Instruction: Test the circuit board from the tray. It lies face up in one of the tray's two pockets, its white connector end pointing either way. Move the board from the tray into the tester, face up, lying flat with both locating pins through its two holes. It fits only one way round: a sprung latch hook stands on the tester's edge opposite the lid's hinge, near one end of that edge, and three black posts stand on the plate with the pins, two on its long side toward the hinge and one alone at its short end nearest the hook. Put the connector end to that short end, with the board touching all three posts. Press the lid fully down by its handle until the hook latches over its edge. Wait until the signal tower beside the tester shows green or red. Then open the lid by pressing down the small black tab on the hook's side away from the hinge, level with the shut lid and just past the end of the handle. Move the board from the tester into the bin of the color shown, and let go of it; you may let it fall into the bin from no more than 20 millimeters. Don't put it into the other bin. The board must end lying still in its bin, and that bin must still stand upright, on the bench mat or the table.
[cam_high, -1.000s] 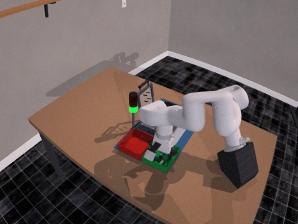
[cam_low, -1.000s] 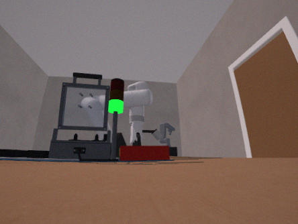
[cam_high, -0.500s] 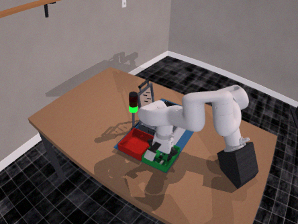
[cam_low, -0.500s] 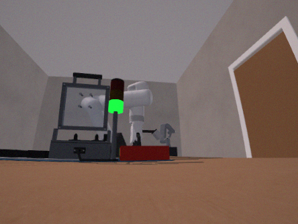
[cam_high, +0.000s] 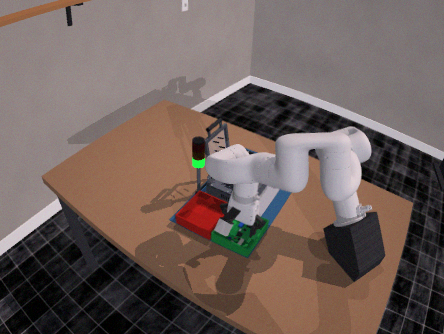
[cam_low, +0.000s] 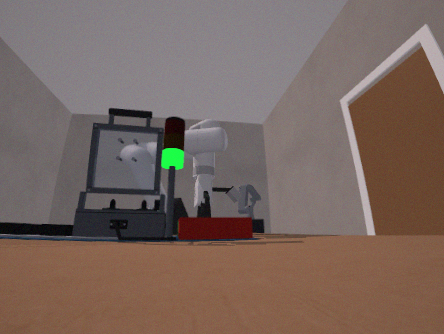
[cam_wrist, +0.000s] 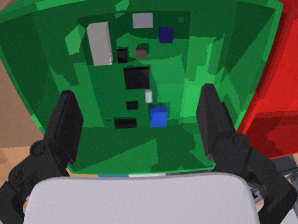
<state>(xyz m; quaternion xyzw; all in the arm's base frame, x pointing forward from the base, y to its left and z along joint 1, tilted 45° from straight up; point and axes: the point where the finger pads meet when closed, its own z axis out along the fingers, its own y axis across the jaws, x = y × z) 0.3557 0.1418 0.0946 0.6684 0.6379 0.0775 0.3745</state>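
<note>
Plain grey walls (cam_high: 125, 60) meet at a corner, edged by white skirting (cam_high: 345, 112). The floor (cam_high: 125, 300) is dark chequered tile. A brown wooden table (cam_high: 110, 165) stands near the corner. A wooden rail (cam_high: 35, 12) is wall-mounted.

Green bin (cam_wrist: 40, 50) walls flank the open gripper (cam_wrist: 140, 112) — red bin (cam_wrist: 276, 96) beside

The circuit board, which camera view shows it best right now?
The wrist view: the circuit board lies in the green bin, between the open gripper's fingers. The top view shows only a sliver beside the arm; the exterior view hides it.
</note>
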